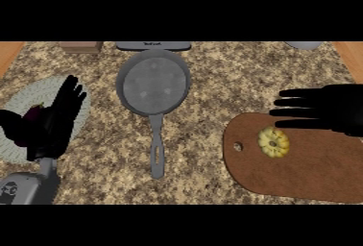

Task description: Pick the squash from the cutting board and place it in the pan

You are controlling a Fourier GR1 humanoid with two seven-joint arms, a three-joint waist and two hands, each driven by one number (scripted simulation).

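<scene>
Yellow squash (273,142) sits untouched on the brown cutting board (305,168); just above it the right hand (322,109) hovers, fingers straight, apparently lining up a grasp. Left of the board waits the grey pan (153,84); beyond that, the left hand (56,120) hovers over the plate, fingers spread.

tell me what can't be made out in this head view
- Dark thing on the pale plate: the left hand covers most of it.
- Cutting board: right hand hides its far edge; the right side is cut off.
- Grey object, top right: mostly cut off.
</scene>
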